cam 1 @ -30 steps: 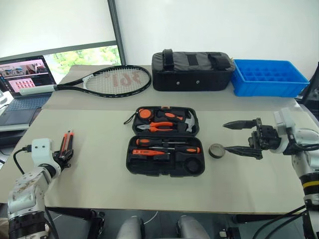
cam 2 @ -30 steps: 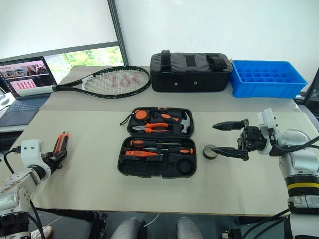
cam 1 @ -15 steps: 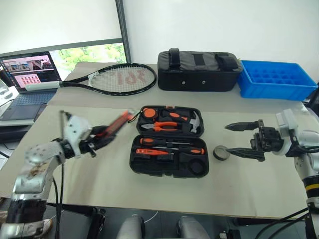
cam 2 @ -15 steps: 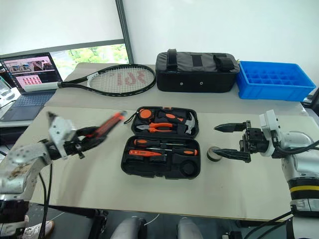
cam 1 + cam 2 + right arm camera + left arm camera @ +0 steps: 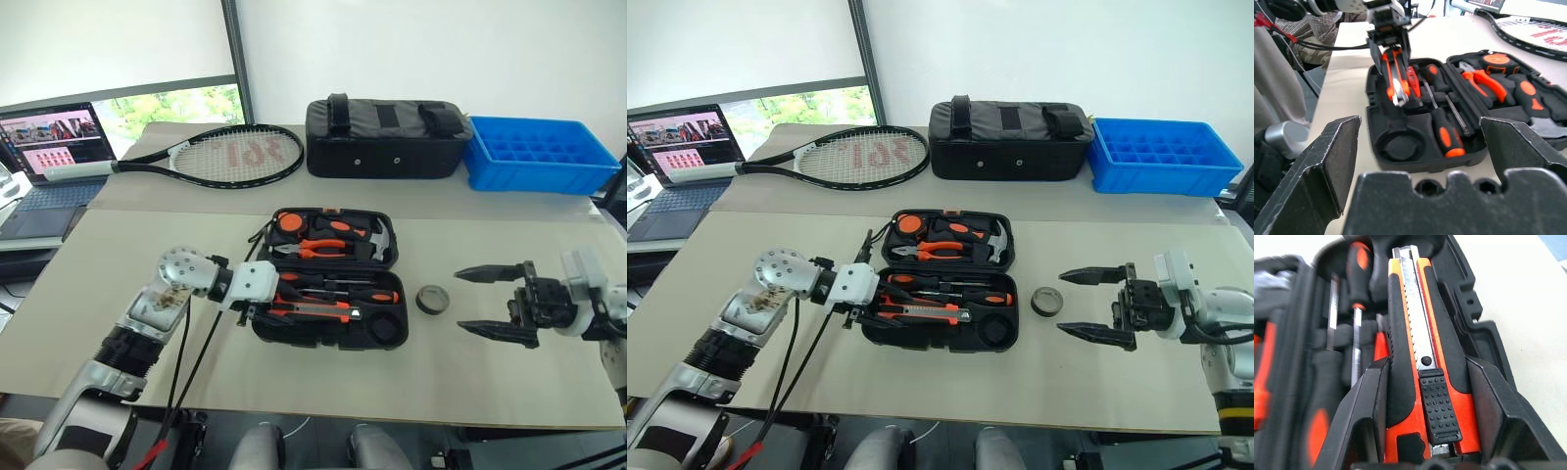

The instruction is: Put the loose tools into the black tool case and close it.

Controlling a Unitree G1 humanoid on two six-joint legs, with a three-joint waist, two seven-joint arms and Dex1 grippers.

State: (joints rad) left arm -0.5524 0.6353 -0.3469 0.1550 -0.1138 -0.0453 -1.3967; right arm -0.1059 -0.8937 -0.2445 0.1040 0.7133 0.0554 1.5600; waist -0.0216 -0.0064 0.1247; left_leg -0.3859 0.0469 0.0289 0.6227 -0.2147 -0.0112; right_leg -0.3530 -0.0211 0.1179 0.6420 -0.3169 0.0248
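The black tool case (image 5: 333, 339) lies open in the middle of the table. Pliers, a hammer and a tape measure sit in its far half, screwdrivers (image 5: 338, 284) in its near half. My left gripper (image 5: 277, 302) is shut on an orange-and-black utility knife (image 5: 1420, 357), which points right, low over the near half's left slots. A dark tape roll (image 5: 432, 299) lies on the table just right of the case. My right gripper (image 5: 459, 300) hangs open to the right of the roll, apart from it, with nothing between its fingers (image 5: 1327, 161).
On the far table are a tennis racket (image 5: 230, 157), a black fabric bag (image 5: 387, 137) and a blue crate (image 5: 534, 155). A laptop (image 5: 49, 147) stands at the far left. Bare tabletop lies left and right of the case.
My left arm has swung right from the table's left side, carrying the knife to the case and rolling the wrist. My right gripper has drawn back a little from the tape roll.
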